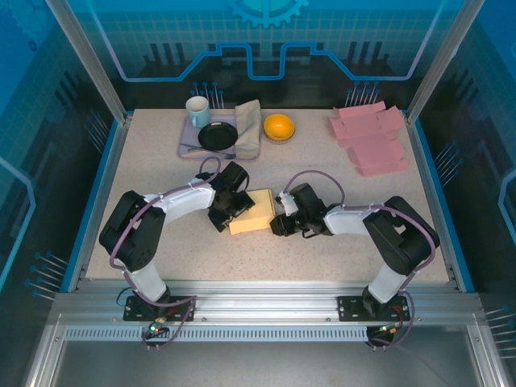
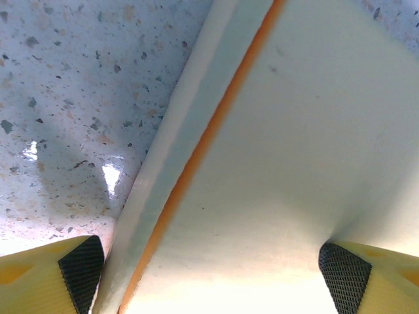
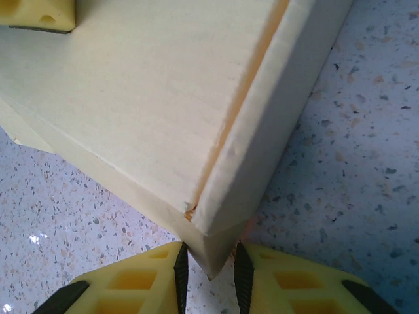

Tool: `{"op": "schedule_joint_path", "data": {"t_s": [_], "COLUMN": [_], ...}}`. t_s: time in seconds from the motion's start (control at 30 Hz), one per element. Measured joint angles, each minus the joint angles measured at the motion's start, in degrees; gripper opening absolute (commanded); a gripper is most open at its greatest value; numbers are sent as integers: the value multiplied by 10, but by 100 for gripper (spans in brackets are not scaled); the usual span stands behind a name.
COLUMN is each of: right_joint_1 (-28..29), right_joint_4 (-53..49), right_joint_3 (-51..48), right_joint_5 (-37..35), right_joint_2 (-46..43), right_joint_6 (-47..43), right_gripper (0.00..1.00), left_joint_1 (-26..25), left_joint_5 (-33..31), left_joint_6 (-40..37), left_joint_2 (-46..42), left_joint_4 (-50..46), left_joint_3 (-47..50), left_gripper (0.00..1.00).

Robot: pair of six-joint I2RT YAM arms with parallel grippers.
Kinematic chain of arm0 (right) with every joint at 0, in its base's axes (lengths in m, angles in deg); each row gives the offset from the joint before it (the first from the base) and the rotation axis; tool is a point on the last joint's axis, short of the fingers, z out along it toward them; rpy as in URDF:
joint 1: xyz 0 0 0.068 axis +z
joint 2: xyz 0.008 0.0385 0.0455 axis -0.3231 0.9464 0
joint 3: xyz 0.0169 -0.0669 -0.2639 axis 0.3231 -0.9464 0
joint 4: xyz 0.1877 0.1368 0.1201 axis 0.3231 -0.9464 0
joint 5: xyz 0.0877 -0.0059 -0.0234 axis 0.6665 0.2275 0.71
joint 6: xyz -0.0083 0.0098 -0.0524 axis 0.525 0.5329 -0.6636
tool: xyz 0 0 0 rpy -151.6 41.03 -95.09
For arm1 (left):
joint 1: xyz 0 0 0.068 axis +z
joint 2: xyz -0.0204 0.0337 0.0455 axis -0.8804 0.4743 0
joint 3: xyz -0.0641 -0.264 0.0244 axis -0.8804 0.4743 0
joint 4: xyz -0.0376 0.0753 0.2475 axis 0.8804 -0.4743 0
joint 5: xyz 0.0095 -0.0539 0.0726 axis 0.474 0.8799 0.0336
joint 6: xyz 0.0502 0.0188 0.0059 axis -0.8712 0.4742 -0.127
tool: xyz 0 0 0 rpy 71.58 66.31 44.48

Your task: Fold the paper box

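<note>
Your speckled stone-look tabletop (image 1: 145,169) carries everything. At the upper right of the overhead view lies a loose stack of flat pink paper box blanks (image 1: 371,139), well apart from both arms; I judge that keeps them out of the working area.

The pale yellow paper box (image 1: 252,212) lies flat at the centre of the frame, between your two arms, so each can reach one side of it. Your left gripper (image 2: 213,275) has its fingers spread wide and clamps nothing. In its wrist view one pad sits at the lower left, just beside the box's long edge, and the other rests on the broad face at the lower right. That reads as pinning the panel down rather than gripping it. Your right gripper (image 3: 211,275) has its fingers drawn to a narrow gap around the box's near corner, at the bottom centre of its view, with the pads seemingly touching both walls. I take that as squeezing the corner square along the orange seam.

As for containers, the box looks closed over and its inside is hidden. At the upper left, a lilac rectangular tray (image 1: 187,147) holds a folded grey cloth (image 1: 250,127), a round black plate (image 1: 218,135) and a white mug (image 1: 197,111) whose contents cannot be made out. Just beside the tray, a round orange bowl (image 1: 279,126) appears empty.
</note>
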Motion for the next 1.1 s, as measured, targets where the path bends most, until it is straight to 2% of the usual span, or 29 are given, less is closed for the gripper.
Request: {"op": "schedule_joint_path", "data": {"t_s": [0.27,0.53,0.7,1.1], "right_joint_1": [0,6,14,30], "right_joint_4": [-21,79,150,241], "right_joint_3": [19,-24,-46,-49], "right_joint_5": [-6,-29,-65,-159], "right_joint_2": [9,6,13,45], "right_joint_6": [5,-20,-45,-95], "right_gripper": [32,34,36,41], "left_joint_1": [-9,-10,-10,-11], "left_joint_5": [-13,-14,-17,-22], "left_joint_6": [-3,-10,-15,-24], "left_joint_2": [3,5,6,10], "left_joint_4": [-12,-18,-20,-35], "left_joint_3": [-11,-16,-20,-31], "left_gripper": [91,91,91,91]}}
